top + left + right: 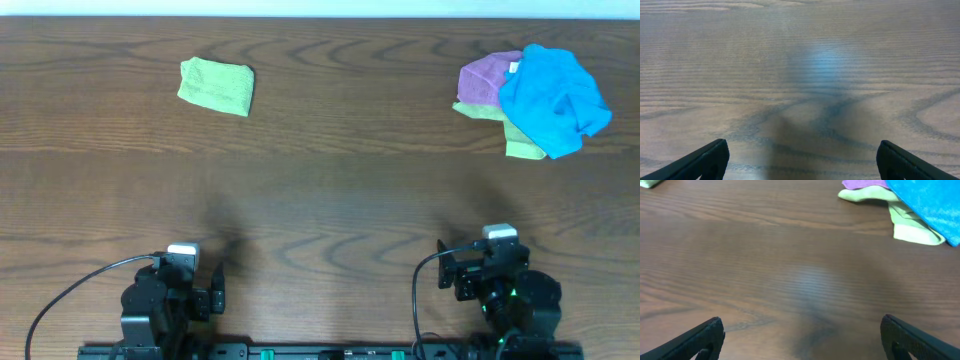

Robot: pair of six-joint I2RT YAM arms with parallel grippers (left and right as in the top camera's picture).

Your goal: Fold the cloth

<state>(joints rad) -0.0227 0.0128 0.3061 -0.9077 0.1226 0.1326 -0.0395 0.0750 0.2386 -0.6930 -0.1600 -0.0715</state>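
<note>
One wood-grain surface [320, 190] fills nearly every view. Of the room I see only a pale strip [320, 8] beyond its far edge.

Left arm [155, 305] and right arm [510, 285] sit at the near edge, well apart from every cloth. I judge this a parked pose that keeps them clear of the work.

Far right: blue cloth [552, 95] heaped over purple cloth [485, 78] and yellow-green cloth [523, 150], all bunched. Probably stock set aside.

Far left, well apart from that heap: the cloth [216, 87], a compact squarish pad with doubled-looking edges. I read it as already folded. No tag visible.

Left fingers [707, 161] are spread wide over bare wood, nothing between them. Right fingers [702, 339] are likewise wide and empty, facing the heap.
</note>
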